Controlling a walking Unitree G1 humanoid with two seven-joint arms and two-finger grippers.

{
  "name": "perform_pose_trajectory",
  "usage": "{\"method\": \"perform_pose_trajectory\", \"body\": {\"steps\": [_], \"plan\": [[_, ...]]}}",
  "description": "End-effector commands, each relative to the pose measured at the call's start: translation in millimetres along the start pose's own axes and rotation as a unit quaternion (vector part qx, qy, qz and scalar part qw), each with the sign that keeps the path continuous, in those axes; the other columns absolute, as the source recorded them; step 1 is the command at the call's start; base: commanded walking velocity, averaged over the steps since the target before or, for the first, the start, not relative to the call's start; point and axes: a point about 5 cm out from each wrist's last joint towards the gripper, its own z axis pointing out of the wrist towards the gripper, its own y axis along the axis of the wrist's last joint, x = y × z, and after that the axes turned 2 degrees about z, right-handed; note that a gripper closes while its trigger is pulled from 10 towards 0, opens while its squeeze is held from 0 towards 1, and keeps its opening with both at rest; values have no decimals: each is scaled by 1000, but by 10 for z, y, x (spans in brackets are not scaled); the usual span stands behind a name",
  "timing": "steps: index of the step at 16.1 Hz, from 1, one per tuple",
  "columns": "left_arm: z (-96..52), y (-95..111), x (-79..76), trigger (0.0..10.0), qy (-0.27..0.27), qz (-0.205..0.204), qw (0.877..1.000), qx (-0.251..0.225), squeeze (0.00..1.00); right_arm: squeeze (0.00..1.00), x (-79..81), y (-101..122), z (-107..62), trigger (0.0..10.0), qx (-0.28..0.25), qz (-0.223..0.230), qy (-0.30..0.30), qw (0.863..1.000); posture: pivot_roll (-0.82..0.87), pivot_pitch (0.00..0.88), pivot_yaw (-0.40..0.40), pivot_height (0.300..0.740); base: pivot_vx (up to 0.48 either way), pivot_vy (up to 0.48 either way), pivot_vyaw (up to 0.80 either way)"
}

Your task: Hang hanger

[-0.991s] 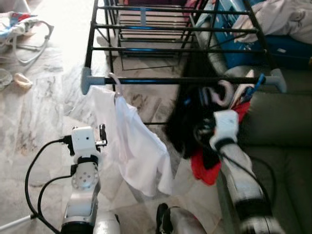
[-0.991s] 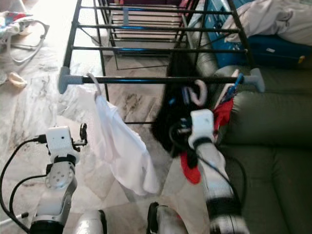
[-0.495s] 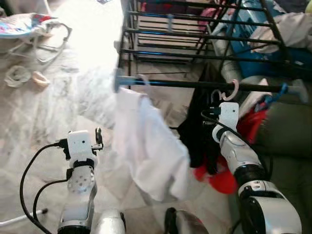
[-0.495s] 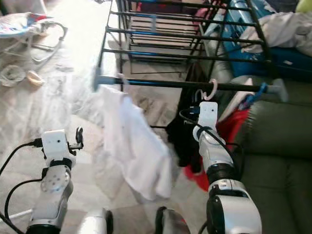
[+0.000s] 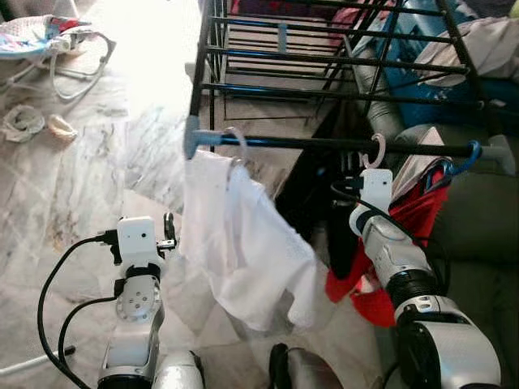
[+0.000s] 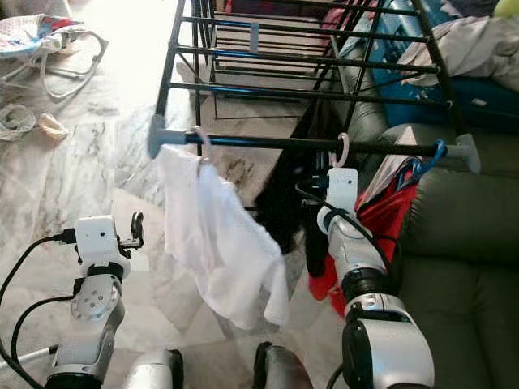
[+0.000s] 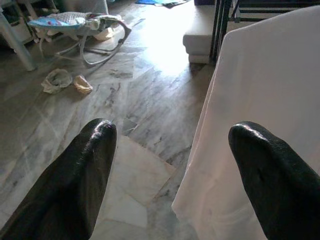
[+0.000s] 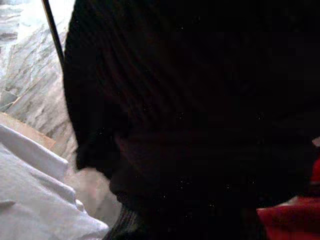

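Three hangers (image 5: 375, 151) on rail (image 5: 324, 143), three garments

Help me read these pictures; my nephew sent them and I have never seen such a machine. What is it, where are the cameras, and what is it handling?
It is a humanoid robot with two silver arms. The two wide pictures come from cameras on its head, looking down; the other two come from a camera on each wrist.

Before it stands a black metal drying rack. From its front bar hang a white shirt on a pale hanger, a black garment and a red garment.

The right gripper is raised under a pink hanger hook, pressed into the dark cloth, so its wrist picture is nearly black. The left gripper hovers open beside the shirt, holding nothing.
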Motion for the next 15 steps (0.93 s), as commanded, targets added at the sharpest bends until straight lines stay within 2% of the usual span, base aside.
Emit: {"method": "perform_pose_trajectory", "body": {"steps": [1, 2, 5, 6, 8, 11, 15], "plan": [[-9, 7, -10, 10000, 0, 2, 1000, 1, 0, 310, -89, -387, -67, 10000, 83, 16, -14, 996, 72, 170, -65, 740, 0, 0, 0], [-10, 5, -12, 10000, 0, 2, 1000, 1, 0, 1000, -100, -379, -71, 10000, 78, 16, -11, 997, 71, 170, -66, 740, 0, 0, 0], [-16, 2, -16, 10000, 2, 1, 1000, 1, 0, 1000, -156, -253, -155, 10000, -3, -30, 10, 1000, 68, 172, -71, 740, 0, 0, 0], [-17, -3, -13, 10000, 2, 1, 1000, 2, 0, 1000, -191, -254, -224, 10000, -26, -47, 9, 998, 57, 174, -68, 740, 0, 0, 0], [0, 5, -41, 10000, -5, 0, 1000, 1, 0, 1000, -187, -215, -438, 10000, -95, -116, 4, 989, 34, 175, -64, 740, 0, 0, 0], [-15, -3, -61, 10000, -11, 1, 1000, -1, 0, 1000, -231, -163, -608, 10000, -134, -102, -35, 985, 20, 184, -64, 740, 0, 0, 0], [-26, -8, -94, 10000, -15, 0, 1000, 0, 0, 1000, -172, -171, -755, 10000, -151, -96, -32, 983, 12, 189, -65, 740, 0, 0, 0]]}}
